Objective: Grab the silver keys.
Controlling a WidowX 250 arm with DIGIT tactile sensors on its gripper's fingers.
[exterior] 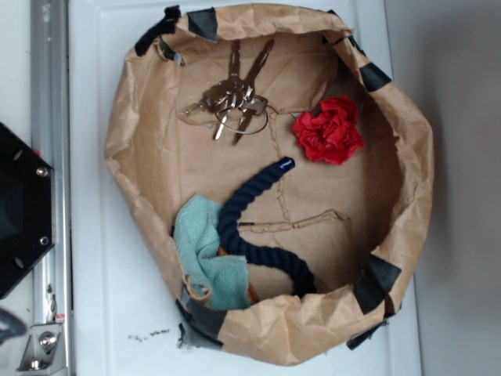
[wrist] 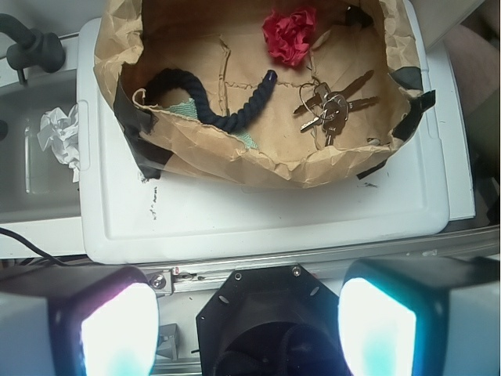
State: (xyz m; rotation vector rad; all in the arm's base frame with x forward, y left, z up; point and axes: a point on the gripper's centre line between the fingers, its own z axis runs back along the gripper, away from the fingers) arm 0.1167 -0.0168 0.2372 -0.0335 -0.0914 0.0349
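Exterior view: silver keys (exterior: 237, 98) fan lengthwise toward paper basket (exterior: 133, 117) taped rim; tool (wrist: 249, 333) jaws wide, empty.

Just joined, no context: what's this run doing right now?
Nothing is held yet. The gripper is open and hangs well back from the brown paper bin, over the robot base. Inside the bin, the silver keys lie untouched near one wall, beside a crumpled red paper. A dark blue rope and a teal cloth lie at the other end.
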